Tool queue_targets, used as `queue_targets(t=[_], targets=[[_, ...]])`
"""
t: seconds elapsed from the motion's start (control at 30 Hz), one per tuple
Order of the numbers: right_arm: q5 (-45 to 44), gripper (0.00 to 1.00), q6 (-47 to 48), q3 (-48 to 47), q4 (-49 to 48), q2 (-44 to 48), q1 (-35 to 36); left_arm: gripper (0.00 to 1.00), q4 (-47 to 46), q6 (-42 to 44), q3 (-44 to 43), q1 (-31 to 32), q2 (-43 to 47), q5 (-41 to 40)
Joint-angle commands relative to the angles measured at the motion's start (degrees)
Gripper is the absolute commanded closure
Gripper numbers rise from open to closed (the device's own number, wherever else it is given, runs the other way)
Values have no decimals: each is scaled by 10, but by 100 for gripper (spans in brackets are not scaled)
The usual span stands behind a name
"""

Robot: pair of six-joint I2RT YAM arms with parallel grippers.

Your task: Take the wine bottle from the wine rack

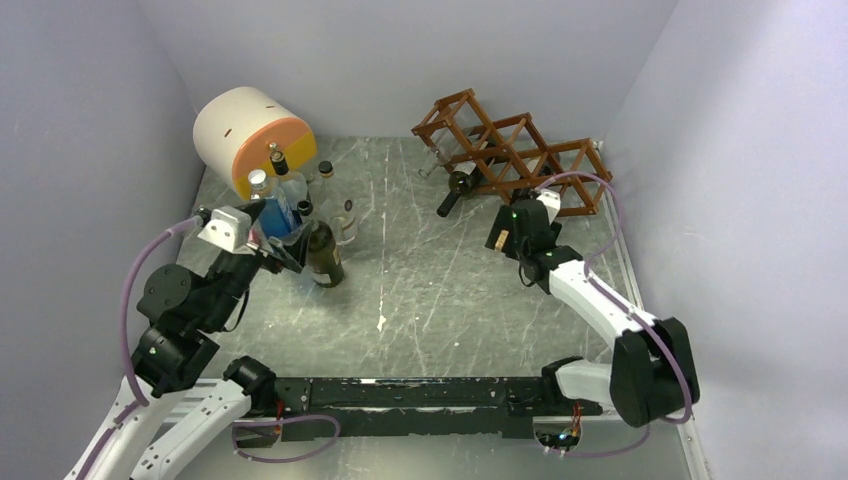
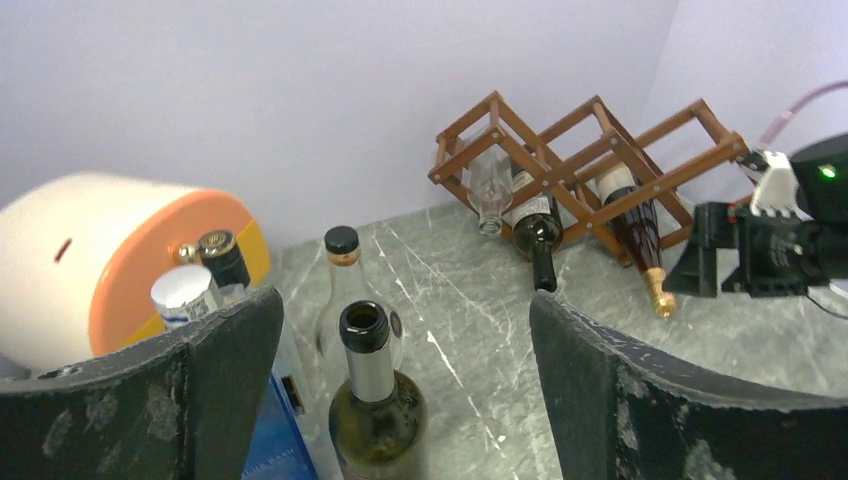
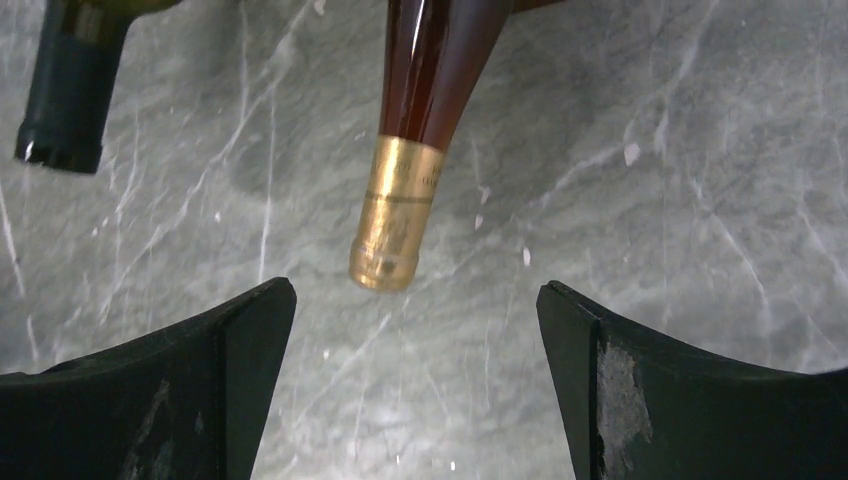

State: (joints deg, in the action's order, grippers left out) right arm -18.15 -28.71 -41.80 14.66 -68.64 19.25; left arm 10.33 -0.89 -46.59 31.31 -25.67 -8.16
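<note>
Three bottles lie in the wine rack at the far right of the counter, necks pointing out toward the near side: a clear bottle, a dark bottle with a black cap, and a reddish-brown wine bottle with gold foil.

Right tool: jaws wide, nothing held, lined up on the foil tip, which sits just beyond the fingertips. No contact visible.

Left tool: jaws wide, nothing held, at the left among upright bottles. An open green bottle stands between its jaws, apparently untouched.

Progress, as judged: no grasp on any racked bottle yet. Remaining: advance onto the foil neck, close, draw the bottle out along its axis, set it down.
</note>
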Motion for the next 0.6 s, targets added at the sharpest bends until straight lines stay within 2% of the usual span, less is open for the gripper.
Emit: queue_targets(t=[0.0,0.13,0.27,0.4,0.43,0.47,0.57], targets=[[-25,4,-12,28,-177,-54,-14,6,36,98,-17,-2,-17,85],[24,11,-51,39,-284,-128,-42,8,30,108,-8,-2,-22,108],[15,19,-90,55,-366,-187,-51,7,34,91,5,-2,-8,143],[9,28,-105,67,-440,-228,-52,6,85,60,-15,-2,6,163],[8,30,-107,67,-454,-234,-52,3,96,54,-20,-2,10,167],[8,33,-108,66,-468,-244,-53,0,104,47,-24,-2,15,165],[-1,41,-113,67,-507,-268,-53,1,123,24,-30,-2,33,117]])
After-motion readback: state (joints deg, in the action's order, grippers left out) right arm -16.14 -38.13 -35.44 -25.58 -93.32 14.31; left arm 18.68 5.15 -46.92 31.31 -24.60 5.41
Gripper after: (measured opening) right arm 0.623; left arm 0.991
